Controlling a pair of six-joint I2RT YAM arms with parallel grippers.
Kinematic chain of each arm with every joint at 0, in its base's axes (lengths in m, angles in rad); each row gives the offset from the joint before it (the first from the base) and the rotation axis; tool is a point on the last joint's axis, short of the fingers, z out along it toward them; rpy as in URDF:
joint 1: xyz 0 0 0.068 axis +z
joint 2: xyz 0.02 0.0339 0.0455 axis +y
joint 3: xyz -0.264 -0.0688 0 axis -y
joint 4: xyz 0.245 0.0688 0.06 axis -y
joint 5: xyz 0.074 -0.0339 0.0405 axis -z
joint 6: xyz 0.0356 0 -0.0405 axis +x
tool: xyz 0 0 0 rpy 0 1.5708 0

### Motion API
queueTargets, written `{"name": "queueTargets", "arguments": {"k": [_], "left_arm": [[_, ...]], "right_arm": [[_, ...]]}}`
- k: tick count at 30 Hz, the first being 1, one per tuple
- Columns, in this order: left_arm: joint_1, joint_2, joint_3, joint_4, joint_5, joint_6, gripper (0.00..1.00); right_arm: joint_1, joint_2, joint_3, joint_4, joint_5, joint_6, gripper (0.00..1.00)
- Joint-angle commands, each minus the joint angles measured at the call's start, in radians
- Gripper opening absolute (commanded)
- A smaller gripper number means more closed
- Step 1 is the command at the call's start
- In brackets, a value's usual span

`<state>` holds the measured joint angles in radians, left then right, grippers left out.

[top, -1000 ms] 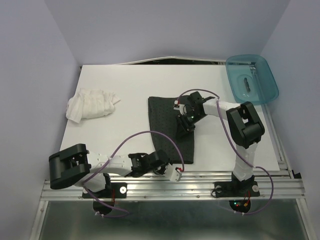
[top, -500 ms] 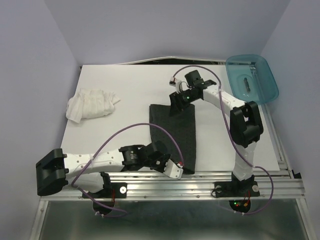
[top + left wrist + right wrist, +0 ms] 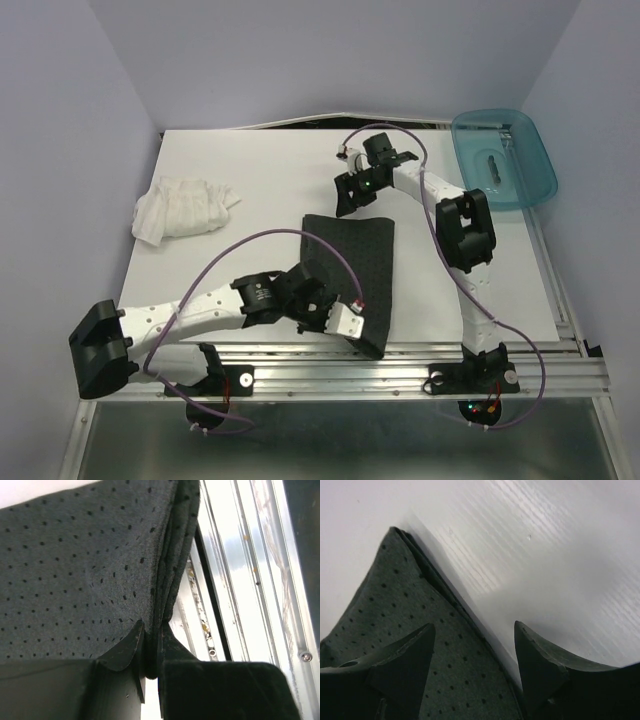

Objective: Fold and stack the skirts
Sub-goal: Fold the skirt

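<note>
light: bright, even overhead | glare: rail [image 3: 250, 555] washed out | blur: right fingers [image 3: 400, 665] soft

Tiny-dotted charcoal skirt [image 3: 362, 268], plain white skirt [image 3: 185, 208], translucent teal bin [image 3: 527, 178], white table [image 3: 260, 165], purple cables [image 3: 250, 243]

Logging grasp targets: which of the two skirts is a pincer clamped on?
The charcoal dotted skirt, pinched at its near edge by the left pincer; the white ruffled skirt lies crumpled, apart.

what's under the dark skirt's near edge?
The aluminium rail shows below that edge, pinched by the left gripper. Beneath the rest of the dark skirt is the white table.
</note>
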<state>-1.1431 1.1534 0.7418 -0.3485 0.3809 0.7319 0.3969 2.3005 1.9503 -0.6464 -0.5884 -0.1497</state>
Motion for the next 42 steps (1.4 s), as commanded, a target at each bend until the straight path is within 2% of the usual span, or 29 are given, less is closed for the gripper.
{"name": "queueTargets", "arguments": {"k": [1,8,9,15,21,31,42], "left_arm": [[0.071,0.026,0.106,-0.018,0.120,-0.058,0.00],[0.184,0.107,0.215,-0.046,0.167,-0.084,0.00],[0.225,0.139,0.253,-0.053,0.177,-0.086,0.00],[0.362,0.284,0.404,-0.093,0.248,-0.104,0.00],[0.466,0.423,0.527,-0.106,0.294,-0.121,0.00],[0.591,0.673,0.683,-0.073,0.257,-0.170,0.00],[0.611,0.732,0.740,-0.010,0.171,-0.180,0.00]], "right_arm": [[-0.001,-0.015,-0.068,0.016,0.015,-0.036,0.69],[-0.001,-0.021,-0.206,0.037,-0.074,-0.048,0.55],[-0.001,-0.026,-0.224,0.050,-0.102,-0.047,0.50],[0.008,-0.075,-0.352,0.091,-0.159,-0.053,0.39],[0.017,-0.108,-0.413,0.106,-0.186,-0.050,0.38],[0.026,-0.124,-0.444,0.122,-0.223,-0.037,0.37],[0.026,-0.115,-0.453,0.126,-0.240,-0.047,0.37]]}}
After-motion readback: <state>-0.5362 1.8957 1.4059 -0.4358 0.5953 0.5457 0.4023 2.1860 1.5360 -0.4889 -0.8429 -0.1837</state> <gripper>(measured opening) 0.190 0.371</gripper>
